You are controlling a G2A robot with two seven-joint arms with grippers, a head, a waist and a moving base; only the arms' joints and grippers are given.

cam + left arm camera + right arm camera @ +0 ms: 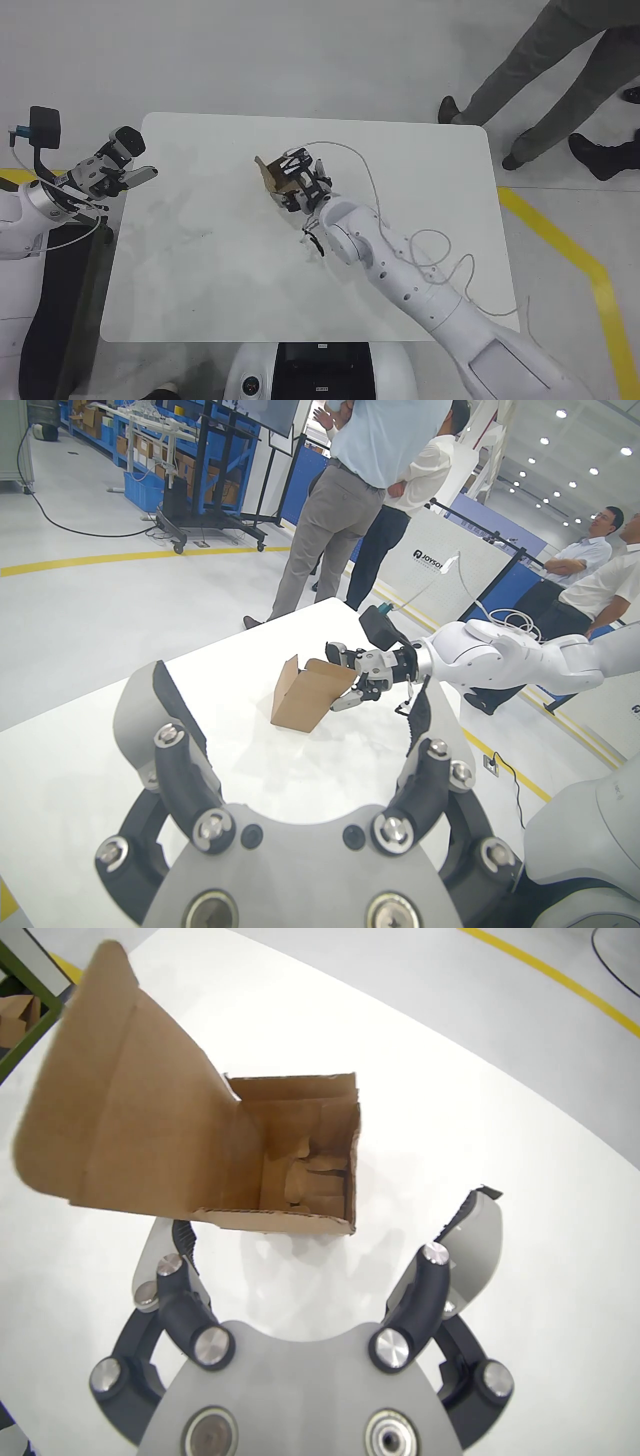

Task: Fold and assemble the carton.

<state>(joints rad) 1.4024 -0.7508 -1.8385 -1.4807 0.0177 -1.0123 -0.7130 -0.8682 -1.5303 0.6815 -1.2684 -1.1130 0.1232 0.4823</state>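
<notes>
One carton (270,172) of brown cardboard stands on the white table (200,270), a little beyond its middle, open at the top. From the top view most of it is hidden under the right gripper (298,178); only a raised flap (264,166) and one corner show.

In the right wrist view the carton (300,1148) has its raised flap lying across the tip of one of the fingers (175,1248), so that fingertip is covered. The right gripper (332,1215) is spread wide. The folded panels at the carton's bottom are in shadow and hard to make out. The single tall flap (115,1093) leans outward from one wall.

In the left wrist view the right gripper (337,675) sits against one side of the carton (305,697), one finger at the rim and one lower beside the wall; contact cannot be told.

The left gripper (135,160) is at the table's left edge, well apart from the carton, fingers spread and holding nothing (292,685).

One white cable (350,150) loops above the right arm. One yellow floor line (590,260) runs beside the table.
</notes>
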